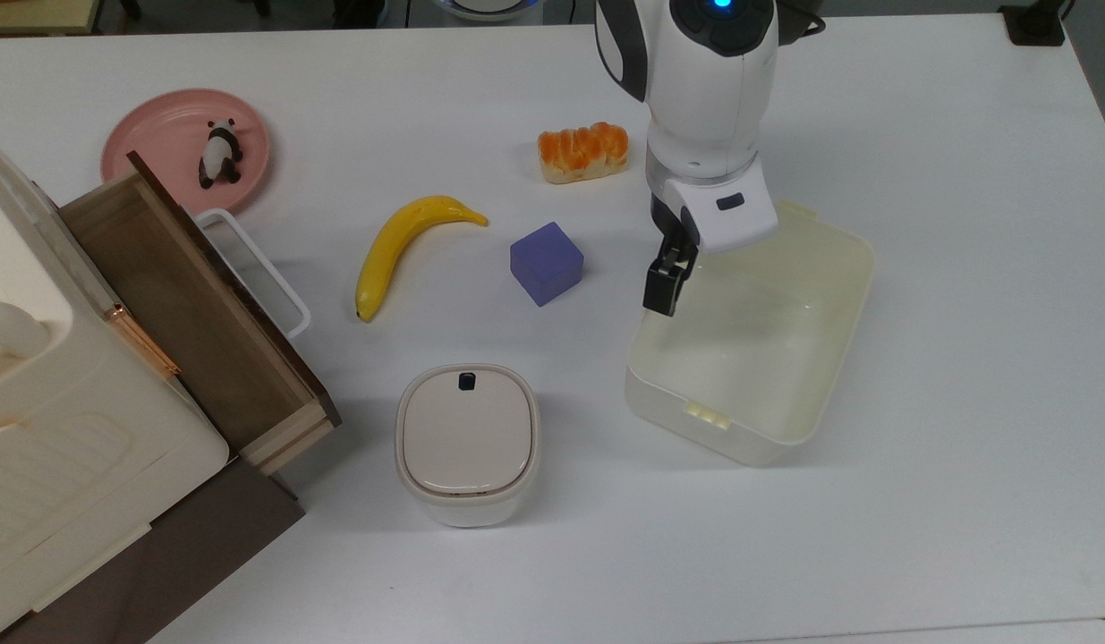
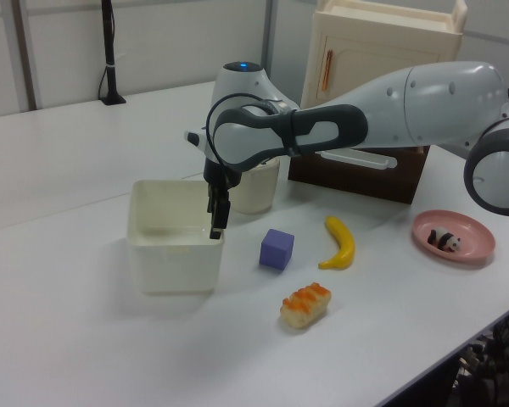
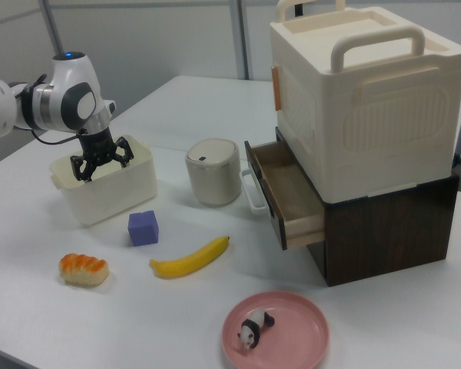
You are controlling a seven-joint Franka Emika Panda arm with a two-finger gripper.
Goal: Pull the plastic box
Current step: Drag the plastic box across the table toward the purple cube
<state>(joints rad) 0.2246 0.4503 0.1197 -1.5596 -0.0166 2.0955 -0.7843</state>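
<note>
Top view, left to right: pink plate [image 1: 158,134] upper left, banana [image 1: 400,246], purple cube [image 1: 546,262] at centre, tool [image 1: 661,288] spread wide in the right view — down at the rim of the plastic box [image 1: 785,394], right of centre on the white desk [image 1: 964,268].

No text, label, brand, number or sign can be read on anything in the three views.
</note>
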